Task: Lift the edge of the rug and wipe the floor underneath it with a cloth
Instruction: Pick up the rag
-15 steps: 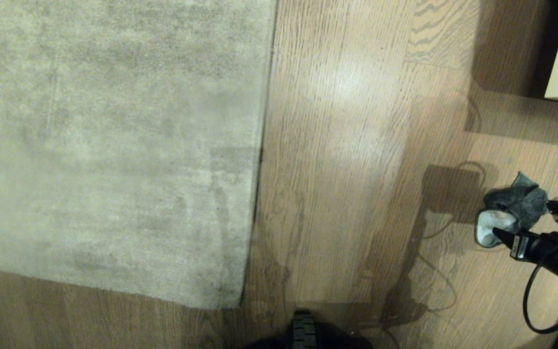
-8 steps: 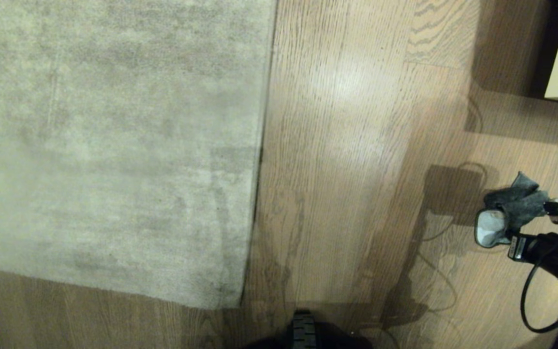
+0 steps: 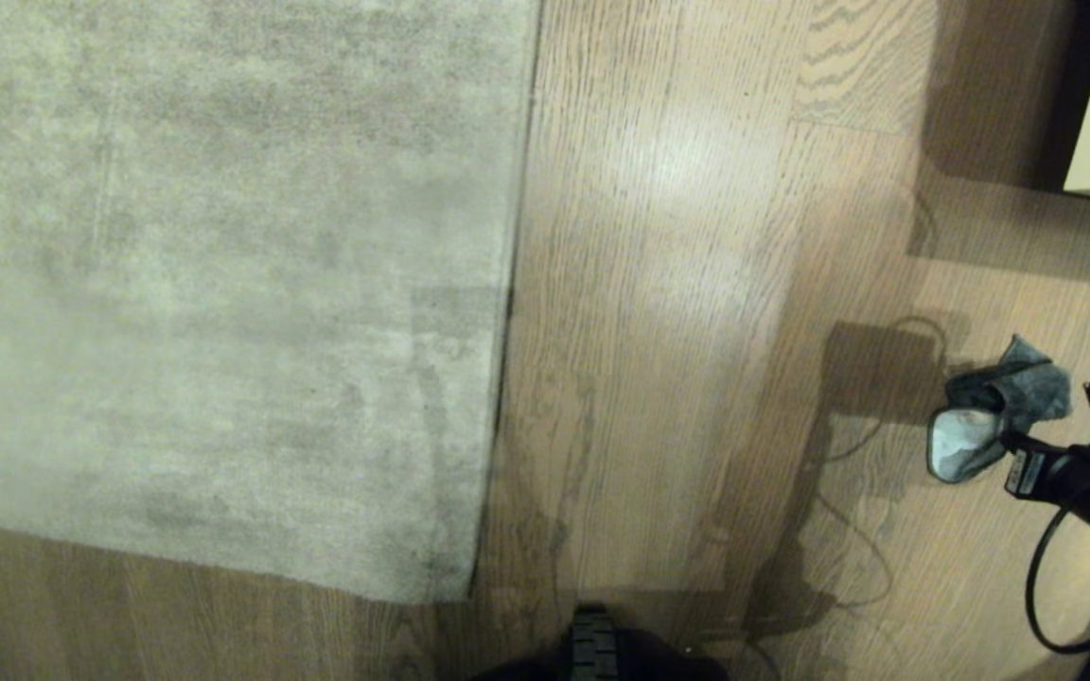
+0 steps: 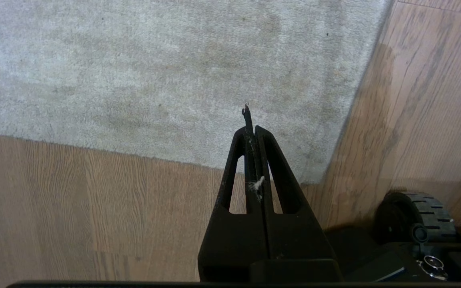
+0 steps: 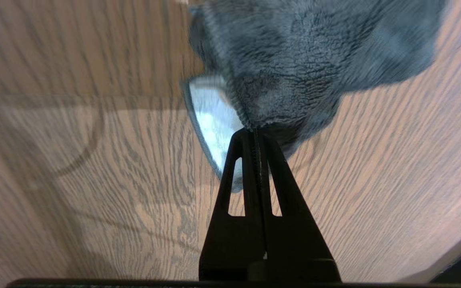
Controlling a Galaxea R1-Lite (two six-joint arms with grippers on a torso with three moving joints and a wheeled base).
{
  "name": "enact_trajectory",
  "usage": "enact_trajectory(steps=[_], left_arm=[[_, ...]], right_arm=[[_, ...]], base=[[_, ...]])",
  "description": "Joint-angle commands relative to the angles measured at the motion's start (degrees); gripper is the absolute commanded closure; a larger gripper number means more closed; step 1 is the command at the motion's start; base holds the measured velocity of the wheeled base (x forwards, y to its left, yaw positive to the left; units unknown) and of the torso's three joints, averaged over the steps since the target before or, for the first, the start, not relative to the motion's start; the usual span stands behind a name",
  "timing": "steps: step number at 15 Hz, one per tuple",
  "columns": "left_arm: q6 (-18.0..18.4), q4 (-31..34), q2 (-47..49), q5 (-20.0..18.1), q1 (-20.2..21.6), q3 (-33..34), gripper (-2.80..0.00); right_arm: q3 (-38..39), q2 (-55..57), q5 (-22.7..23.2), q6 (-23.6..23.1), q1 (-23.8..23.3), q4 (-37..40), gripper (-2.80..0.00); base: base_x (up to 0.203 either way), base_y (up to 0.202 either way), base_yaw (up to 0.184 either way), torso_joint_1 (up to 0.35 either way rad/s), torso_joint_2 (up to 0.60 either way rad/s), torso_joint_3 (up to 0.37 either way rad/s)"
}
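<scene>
Right gripper is clamped fully together on the edge of the cloth, which lies bunched on the floor, well right of the rug edge. Left gripper is closed too, holding nothing, above the rug's near corner.

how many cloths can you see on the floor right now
1: a dark grey cloth on the wooden floor, far right of the rug, pinched by the right end effector.
</scene>
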Motion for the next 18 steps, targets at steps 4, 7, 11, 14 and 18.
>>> enact_trajectory(steps=[4,7,11,14,18], left_arm=[[-0.05,-0.02,0.06,0.02,0.00,0.00,0.00],[-0.05,-0.02,0.06,0.02,0.00,0.00,0.00],[-0.05,-0.02,0.06,0.02,0.00,0.00,0.00],[-0.05,-0.02,0.06,0.02,0.00,0.00,0.00],[-0.05,-0.02,0.06,0.02,0.00,0.00,0.00]], right_arm=[[1.90,-10.96,0.10,-0.02,-1.11,3.33,0.00],[2.21,-18.12,0.15,0.03,-1.89,9.46,0.00],[2.38,-25.26,0.19,0.07,-2.03,17.14,0.00],[3.54,-27.36,0.19,-0.02,-2.03,21.38,0.00],[4.17,-26.77,0.10,-0.02,-2.03,21.73,0.00]], base=[[0.000,0.000,0.000,0.000,0.00,0.000],[0.000,0.000,0.000,0.000,0.00,0.000],[0.000,0.000,0.000,0.000,0.00,0.000],[0.000,0.000,0.000,0.000,0.00,0.000],[0.000,0.000,0.000,0.000,0.00,0.000]])
